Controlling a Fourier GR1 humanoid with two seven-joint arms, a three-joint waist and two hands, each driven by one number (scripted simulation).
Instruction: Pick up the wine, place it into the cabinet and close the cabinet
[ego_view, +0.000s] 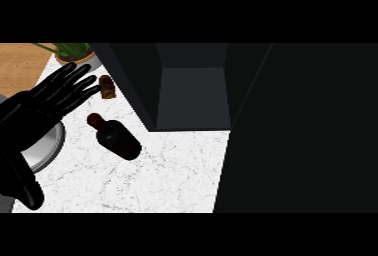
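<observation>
The dark red glass wine bottle (117, 137) stands upright on the white speckled stone counter (148, 180), so it could tip over if a hand bumps it before holding it. Its round, smooth sides would make it slip, I think, if the fingers grab it near the thin neck and not the fat middle. The bottle looks almost black, with a small round cap at the top and its fat end at the bottom. It sits just beside the front of the tall dark open cabinet (192, 90), which is at about 1 o'clock from it. The black left hand (59, 92) is up at about 10 o'clock from the bottle, not touching it, with its fingers spread apart and straight, holding nothing. The right hand does not show. The big dark cabinet door (303, 130) stands open at 3 o'clock and could get in the way of an arm. A little brown thing (108, 87) and a round silver dish (46, 147) are near the hand and could get knocked.
</observation>
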